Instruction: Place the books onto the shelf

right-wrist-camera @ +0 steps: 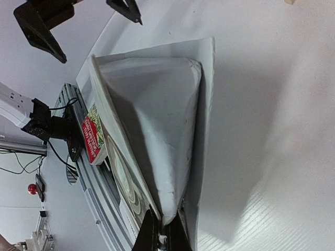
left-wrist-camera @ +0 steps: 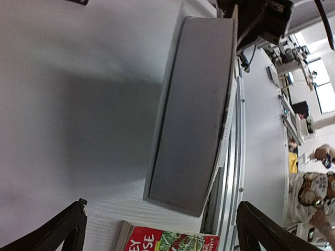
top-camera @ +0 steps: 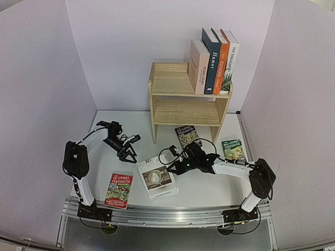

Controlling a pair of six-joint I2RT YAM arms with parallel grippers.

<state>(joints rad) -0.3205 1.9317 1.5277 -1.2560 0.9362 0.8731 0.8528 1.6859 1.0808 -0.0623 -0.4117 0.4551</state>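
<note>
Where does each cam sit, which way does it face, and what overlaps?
Top external: above and behind the arms, looking down at the table and shelf; both arms show whole.
Left wrist: on the left arm, low, facing the white book page edge; the open left gripper frames the bottom.
Right wrist: on the right arm, looking across the white book toward the left gripper; the right gripper is shut on the book's edge.
Shared: all three see the white book and the red Treehouse book.

White matte surface point(top-camera: 204, 191) is enclosed on 3 sides by plain pale lilac wall panels point(top-camera: 36, 78). Aluminium rail point(top-camera: 167, 215) is fixed along near edge. Beyond it, bright windows point(left-wrist-camera: 323, 95) & blurred clutter are seen. Light even, shadows soft.
</note>
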